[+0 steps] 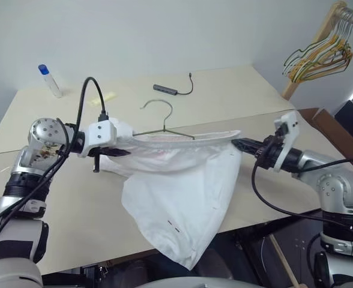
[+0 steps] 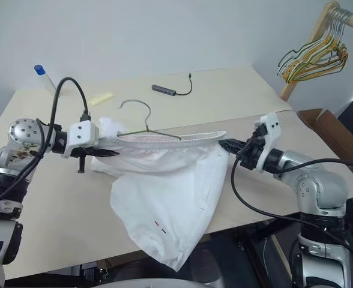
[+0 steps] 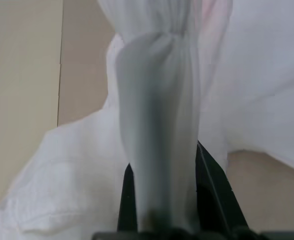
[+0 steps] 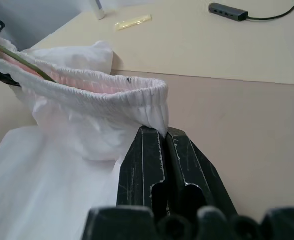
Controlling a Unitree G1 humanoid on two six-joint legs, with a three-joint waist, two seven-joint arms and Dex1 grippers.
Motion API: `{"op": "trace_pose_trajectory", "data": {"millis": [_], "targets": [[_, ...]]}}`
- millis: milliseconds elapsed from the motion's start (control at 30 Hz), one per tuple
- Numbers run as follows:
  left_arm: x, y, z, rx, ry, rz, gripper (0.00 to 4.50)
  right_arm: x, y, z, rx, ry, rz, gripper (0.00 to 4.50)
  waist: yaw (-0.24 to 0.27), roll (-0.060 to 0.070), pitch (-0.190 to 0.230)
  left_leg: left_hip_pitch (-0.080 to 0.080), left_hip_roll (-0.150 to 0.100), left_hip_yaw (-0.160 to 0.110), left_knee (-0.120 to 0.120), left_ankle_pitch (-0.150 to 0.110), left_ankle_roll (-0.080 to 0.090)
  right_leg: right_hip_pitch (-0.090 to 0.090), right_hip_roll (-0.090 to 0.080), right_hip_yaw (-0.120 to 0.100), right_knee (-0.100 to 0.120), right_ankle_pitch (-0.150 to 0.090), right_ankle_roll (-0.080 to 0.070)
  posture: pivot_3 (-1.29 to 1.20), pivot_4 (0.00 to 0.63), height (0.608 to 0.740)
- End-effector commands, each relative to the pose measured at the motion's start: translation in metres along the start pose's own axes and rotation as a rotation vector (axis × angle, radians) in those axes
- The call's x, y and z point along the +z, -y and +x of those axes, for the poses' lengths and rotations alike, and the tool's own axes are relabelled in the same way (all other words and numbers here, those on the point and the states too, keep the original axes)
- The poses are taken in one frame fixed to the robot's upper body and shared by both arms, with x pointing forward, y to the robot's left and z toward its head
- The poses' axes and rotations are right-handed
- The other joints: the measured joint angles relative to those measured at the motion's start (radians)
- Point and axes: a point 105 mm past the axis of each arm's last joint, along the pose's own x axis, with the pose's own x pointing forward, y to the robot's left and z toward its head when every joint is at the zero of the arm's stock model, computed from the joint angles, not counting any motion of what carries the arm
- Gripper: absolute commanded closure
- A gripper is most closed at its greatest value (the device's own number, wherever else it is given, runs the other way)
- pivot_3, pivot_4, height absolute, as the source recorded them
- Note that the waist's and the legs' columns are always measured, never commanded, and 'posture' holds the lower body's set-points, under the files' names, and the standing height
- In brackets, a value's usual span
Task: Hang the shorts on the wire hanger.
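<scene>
The shorts point(image 1: 182, 198), stretched by the waistband between two claws above the worktop point(image 1: 242, 90). Left claw point(image 1: 123, 152): closed on one bunched end of the waistband, the fabric rising between its black fingers point(image 3: 214, 192) in the left wrist view. Right claw point(image 1: 235, 143): fingers pressed together, pinching the opposite end of the gathered waistband. The body of the shorts hangs from the waistband and drapes past the worktop's near edge. The wire hanger point(image 1: 162, 123): its lower part sits inside the waistband opening of the shorts, its hook standing above the waistband. Beyond the shorts on the worktop lie a dark hub with cable point(image 1: 165, 90) and a blue-capped bottle point(image 1: 50, 80).
</scene>
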Motion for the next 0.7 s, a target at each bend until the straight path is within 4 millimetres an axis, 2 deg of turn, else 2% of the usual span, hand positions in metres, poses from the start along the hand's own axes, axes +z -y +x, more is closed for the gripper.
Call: {"op": "trace_pose_trajectory", "data": {"millis": [33,233,367,600,700], "targets": [[-0.009,-0.008,-0.01,0.042,-0.066,0.005,4.5,0.024,-0.004,-0.008,-0.008,0.034,-0.163,4.49,0.0,0.0,0.0,0.0,0.0,0.0,0.0,0.0,0.0,0.0,0.0,0.0,0.0,0.0,0.0,-0.21,0.0,0.74],[0.013,-0.02,0.015,0.064,0.01,0.015,4.5,0.021,-0.049,0.012,0.139,-0.03,-0.416,4.49,0.0,0.0,0.0,0.0,0.0,0.0,0.0,0.0,0.0,0.0,0.0,0.0,0.0,0.0,0.0,-0.22,0.0,0.74],[0.024,-0.03,0.026,0.098,0.04,0.014,4.5,0.015,-0.062,0.014,0.203,-0.068,-0.502,3.39,0.001,0.0,0.0,-0.002,0.0,0.0,0.0,0.0,0.0,0.0,0.0,0.0,-0.001,0.0,0.001,-0.23,0.0,0.74],[0.03,-0.039,0.03,0.144,0.056,0.007,4.5,-0.002,-0.044,0.013,0.148,-0.2,-0.662,1.04,-0.005,0.0,0.0,-0.001,0.0,0.0,0.0,0.0,0.0,0.0,0.0,0.0,-0.001,0.0,0.0,-0.24,0.0,0.74],[0.035,-0.041,0.03,0.159,0.078,0.011,4.5,-0.004,-0.042,0.014,0.149,-0.214,-0.698,0.06,-0.005,0.0,0.0,-0.001,0.0,0.0,0.0,0.0,0.0,0.0,0.0,0.0,-0.001,0.0,0.0,-0.23,0.0,0.74]]}}
